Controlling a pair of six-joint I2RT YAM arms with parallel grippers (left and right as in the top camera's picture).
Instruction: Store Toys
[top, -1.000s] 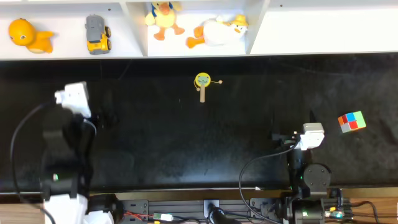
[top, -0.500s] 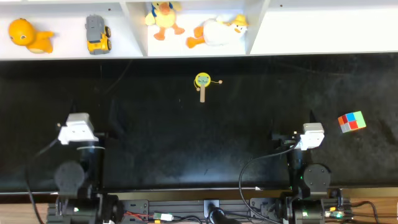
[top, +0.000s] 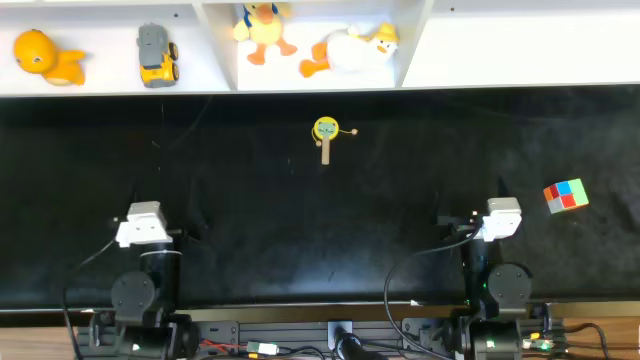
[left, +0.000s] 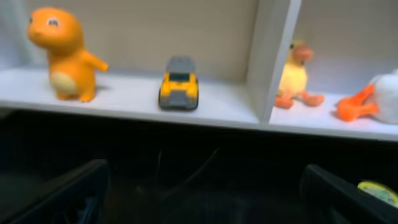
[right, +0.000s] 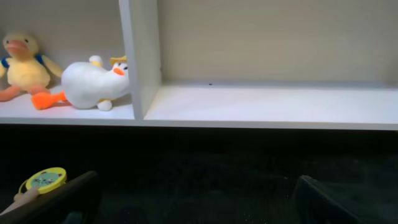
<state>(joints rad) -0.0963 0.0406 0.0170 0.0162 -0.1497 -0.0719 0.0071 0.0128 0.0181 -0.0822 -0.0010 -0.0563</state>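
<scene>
Holding my left gripper (left: 205, 198) spread, empty | right gripper (right: 194, 200) spread too | rattle drum (top: 326, 131) lying on black table (top: 250, 200) near shelf (top: 520, 60) | colour cube (top: 565, 195) beside right arm

Black table (top: 300, 230): rattle (top: 326, 131), cube (top: 565, 196). White shelf (top: 500, 60): dinosaur (top: 47, 57), car (top: 156, 54), duck (top: 263, 28), goose (top: 350, 50).

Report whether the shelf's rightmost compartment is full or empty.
Empty: the rightmost compartment has a bare white floor and back wall, no toy inside.
</scene>
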